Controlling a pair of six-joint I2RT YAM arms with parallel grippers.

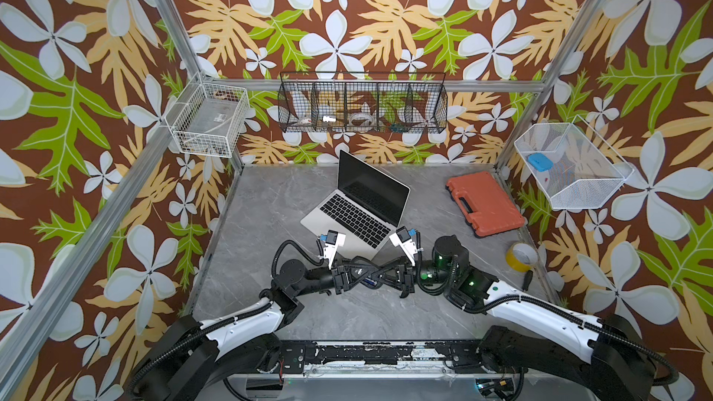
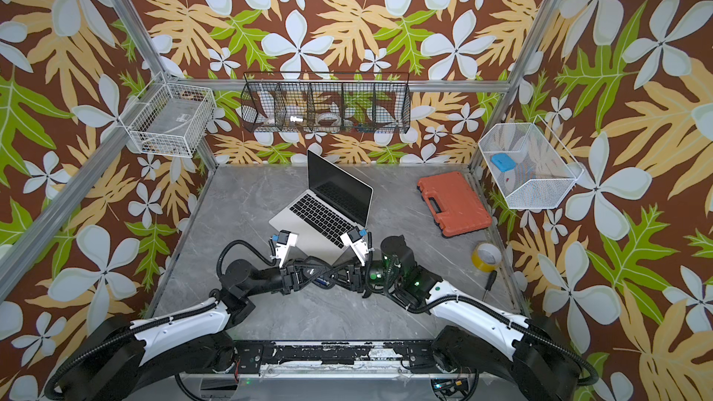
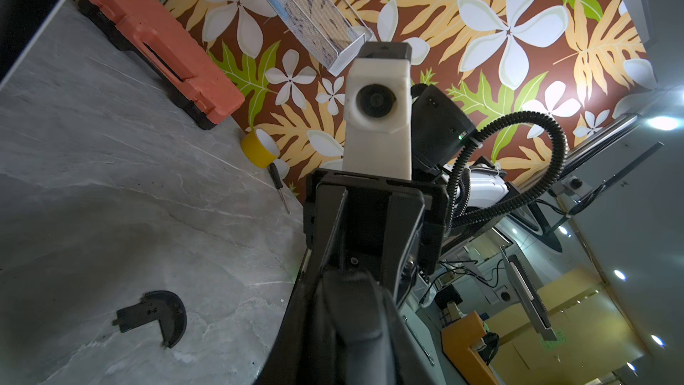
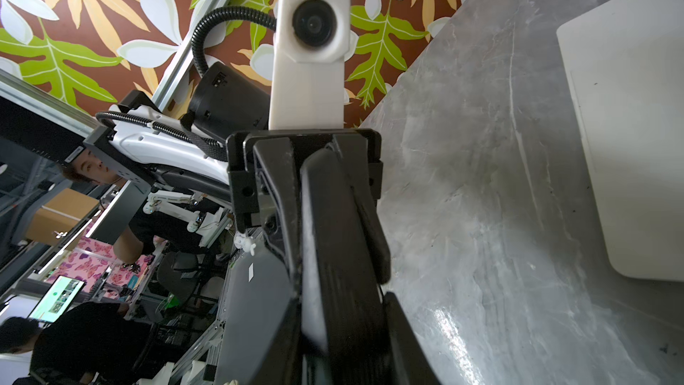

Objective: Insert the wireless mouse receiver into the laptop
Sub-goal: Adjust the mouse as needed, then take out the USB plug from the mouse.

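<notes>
the wireless mouse receiver, tiny, light and rigid, wants a pinch on its plastic cap, plug left free; it is not visible, perhaps hidden where the jaws cross. the left gripper [image 3: 348, 290] and right gripper [image 4: 325, 179] reach inward, tip to tip, over the bench [image 1: 250, 225] before the laptop [image 1: 359, 210]; their jaws are slightly open, both seeming to hold something.

bright, even light from overhead fills the cell in both top views, and the grey table [image 1: 270, 194] carries only soft shadows beneath the arms. the laptop [image 1: 362, 202] screen reads flat black. straight frame rails bow toward the picture edges. in the right wrist view a white sheen streaks the tabletop, and the black fingers [image 4: 333, 253] close to the lens are soft. in the left wrist view, ceiling lamps [image 3: 664, 122] blow out to white and the corners fall dark.
</notes>
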